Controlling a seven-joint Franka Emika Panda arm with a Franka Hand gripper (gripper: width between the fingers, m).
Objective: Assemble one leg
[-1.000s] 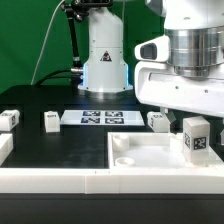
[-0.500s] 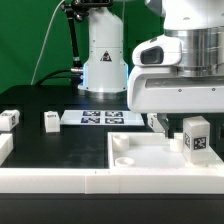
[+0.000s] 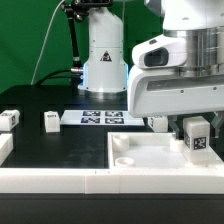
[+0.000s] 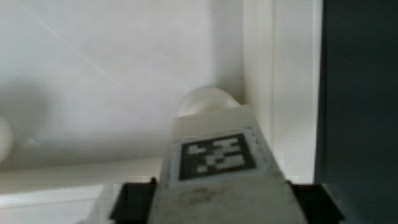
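Observation:
A white leg (image 3: pixel 196 134) with a black-and-white tag stands upright in the large white panel (image 3: pixel 150 165) near its front corner on the exterior view's right. My gripper (image 3: pixel 193 124) is low over it, one finger on each side. In the wrist view the leg (image 4: pixel 219 165) fills the gap between the two black fingers (image 4: pixel 130 200), and both pads are close to its sides. The gripper (image 4: pixel 219 203) is closing on the leg. Beyond the leg's tip a rounded corner mount (image 4: pixel 210 98) of the panel (image 4: pixel 89 90) shows beside the panel's rim.
Three more legs lie on the black table: two at the exterior view's left (image 3: pixel 8 119) (image 3: pixel 51 120) and one behind the panel (image 3: pixel 157 122). The marker board (image 3: pixel 100 118) lies at the back. The robot base (image 3: pixel 105 60) stands behind it.
The gripper has turned in place and is closing on the leg. The leg has stayed in place.

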